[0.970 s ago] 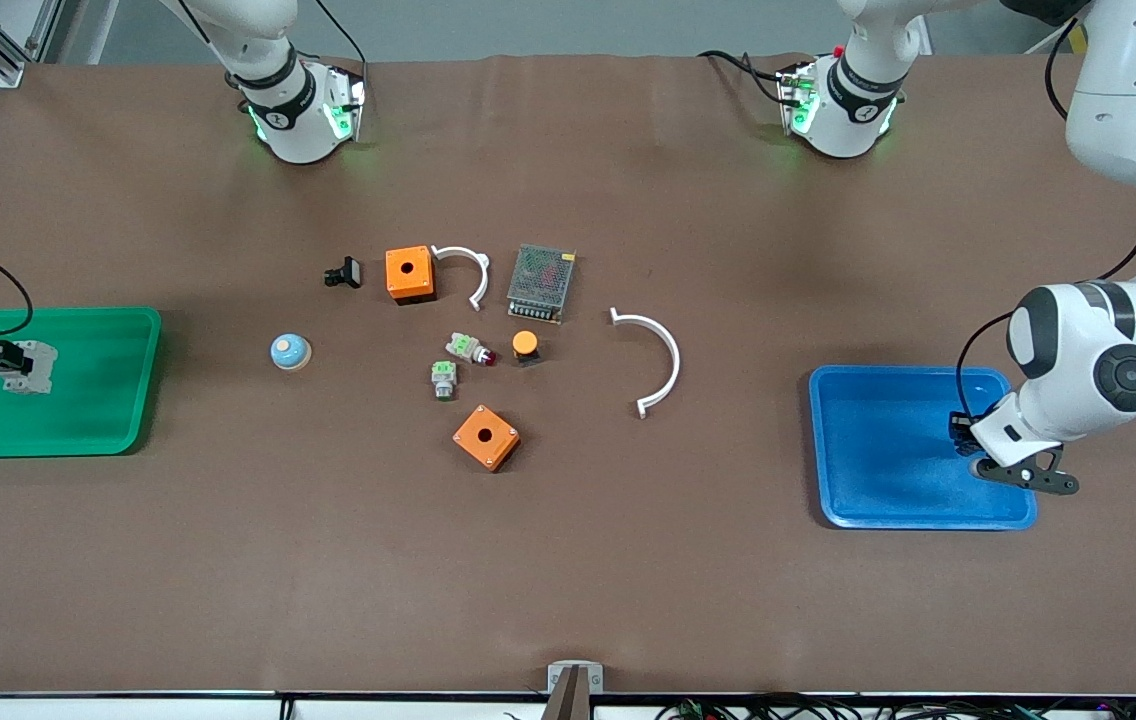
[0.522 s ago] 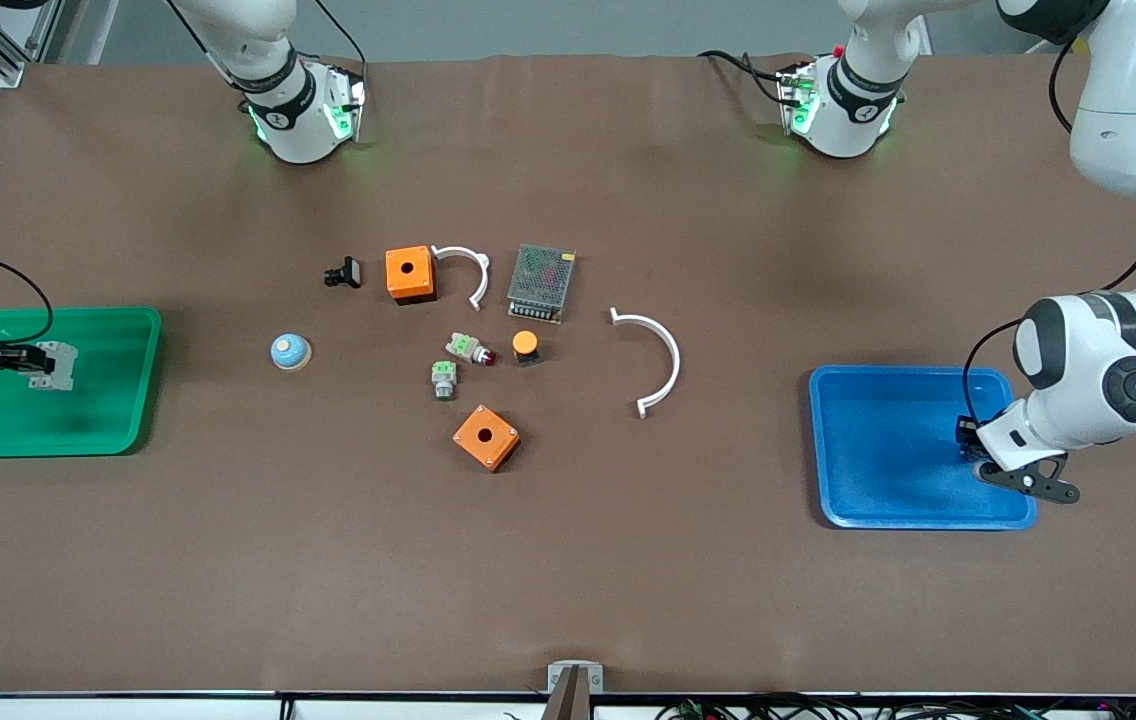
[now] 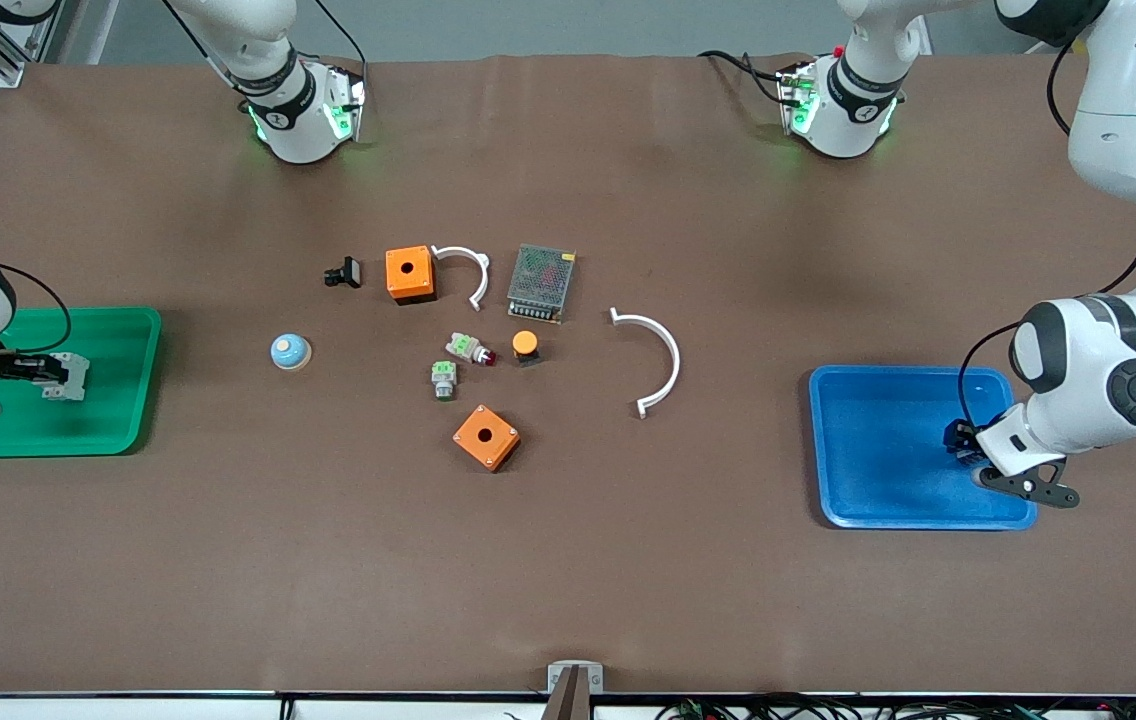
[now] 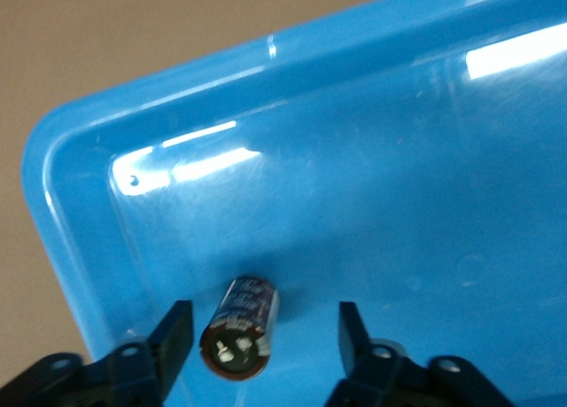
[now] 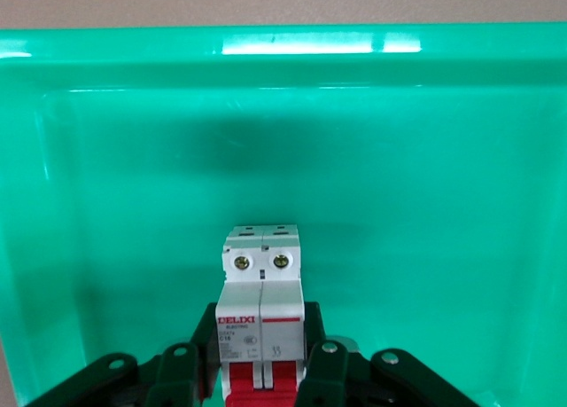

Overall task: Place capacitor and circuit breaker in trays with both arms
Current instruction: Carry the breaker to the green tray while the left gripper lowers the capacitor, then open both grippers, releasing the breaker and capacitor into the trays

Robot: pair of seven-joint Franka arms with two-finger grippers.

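Now my left gripper point(image 4: 264, 336) sits low in the blue tray point(image 3: 888, 500) at the left arm's end of the table, fingers spread wide, the capacitor point(image 4: 239, 329) lying loose between them on the tray floor. My right gripper point(image 5: 261, 358) is clamped on the circuit breaker point(image 5: 262, 314) over the green tray point(image 3: 108, 425) at the right arm's end.

The capacitor point(image 4: 239, 329), a tiny dark cylinder with a pale shiny end face, lies on its side on the floor of the blue tray point(image 3: 888, 400), right of the tray's centre in the front view (hidden there by the arm). The circuit breaker point(image 3: 68, 376), a white-grey block with red toggles, sits in the green tray point(image 3: 118, 330), at about the tray's centre, still in my right gripper.
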